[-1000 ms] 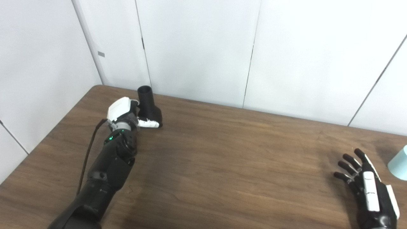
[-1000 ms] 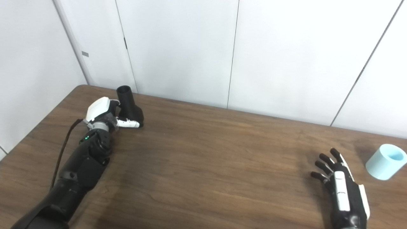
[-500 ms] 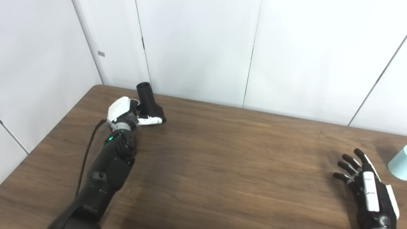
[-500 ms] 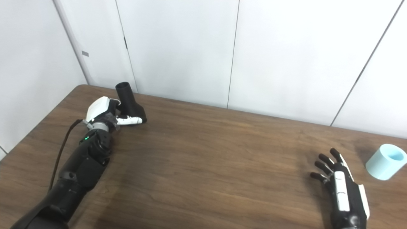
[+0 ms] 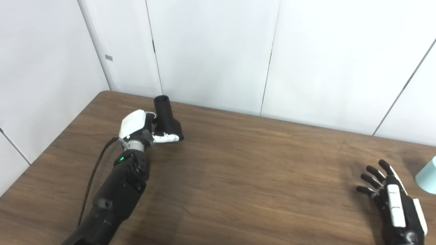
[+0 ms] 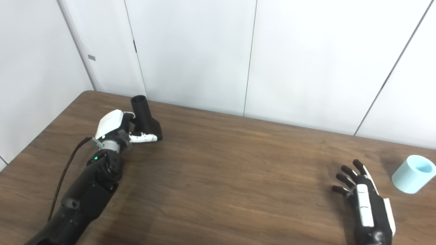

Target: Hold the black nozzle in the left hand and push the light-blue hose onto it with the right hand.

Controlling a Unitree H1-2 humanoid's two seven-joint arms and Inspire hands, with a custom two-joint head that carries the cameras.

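Left robot hand (image 6: 114, 127) is at the far left part of the wooden surface (image 6: 224, 170), its fingers closed around the wide lower body of the black nozzle (image 6: 146, 117). The nozzle stands roughly upright with a slight lean, its open round tube end up; whether its base touches the surface or sits just above it is not clear from either view. A white-tipped finger (image 6: 144, 137) wraps across the front of the nozzle base. Right robot hand (image 6: 366, 204) is at the near right, palm down, fingers spread apart and holding nothing. Light-blue hose (image 6: 413, 173), a short cylinder with its open end tilted up, sits on the surface just beyond and to the right of the right robot hand, apart from it and well away from the nozzle.
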